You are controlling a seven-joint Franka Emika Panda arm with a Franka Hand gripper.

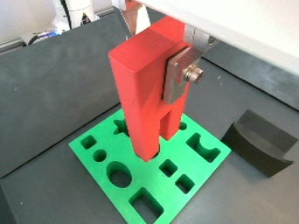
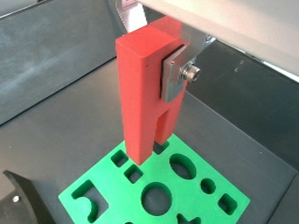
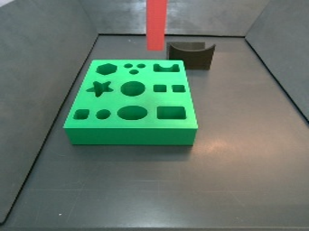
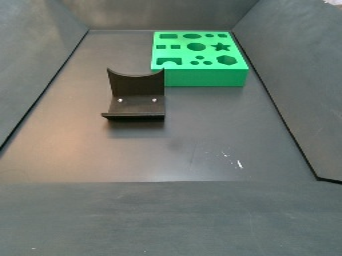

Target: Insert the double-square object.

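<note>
We clamp our gripper point(image 1: 176, 66) on the double-square object point(image 1: 149, 92), holding it upright, legs down, to meet the green block point(image 1: 146, 171) beneath

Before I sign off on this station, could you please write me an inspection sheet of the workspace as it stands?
Surface: dark floor, bare near the camera.
Job's things: double-square object upright, legs down over the green block, not yet seated.
Clutter: dark grey notched block standing apart from the green block.
Pincer: pincer above the green block, silver fingers clamped on the bar's upper part.
Cables: some visible beyond the wall in a wrist view.
Surroundings: grey walls.
</note>
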